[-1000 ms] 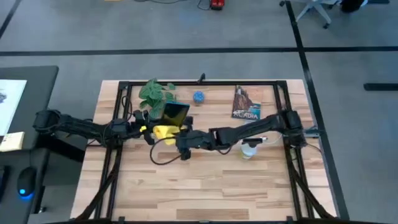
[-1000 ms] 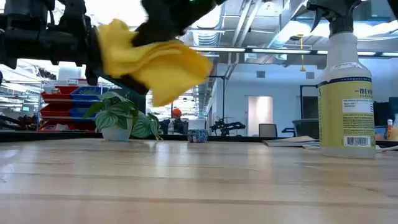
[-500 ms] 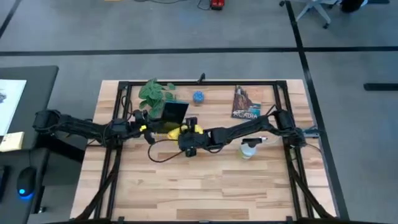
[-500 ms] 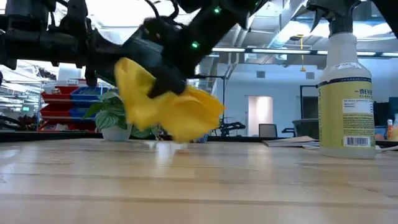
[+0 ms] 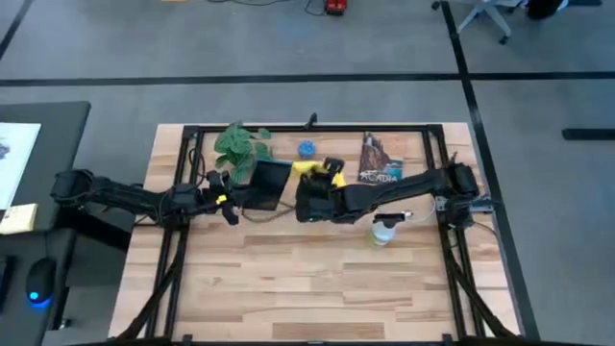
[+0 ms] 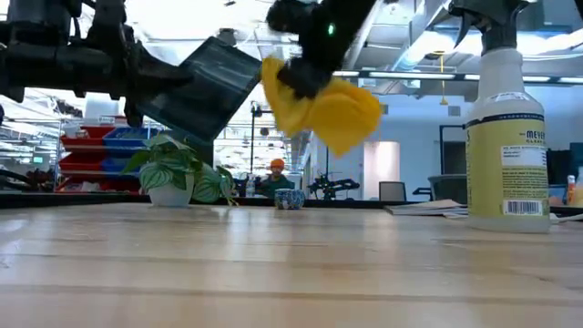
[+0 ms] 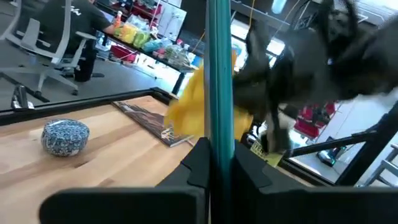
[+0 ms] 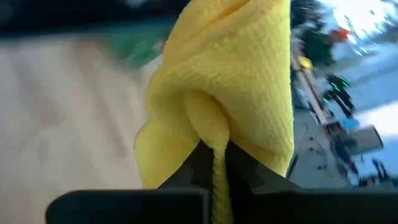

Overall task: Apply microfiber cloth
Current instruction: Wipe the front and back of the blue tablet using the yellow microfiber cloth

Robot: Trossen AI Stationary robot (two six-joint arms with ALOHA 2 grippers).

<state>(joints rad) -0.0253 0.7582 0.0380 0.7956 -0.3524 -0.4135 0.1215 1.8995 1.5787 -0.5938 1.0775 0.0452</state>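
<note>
One yellow microfiber cloth, one dark tablet, one spray bottle, one potted plant, one booklet, one small blue bowl.

I work in a robotics lab: open ceiling ducts, red storage bins, office chairs, grey floor.

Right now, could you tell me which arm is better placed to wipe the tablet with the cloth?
The right. Its gripper is shut on the cloth, raised just beside the tablet. The left gripper is busy clamping the tablet, holding it tilted above the table, so it likely cannot wipe.
</note>
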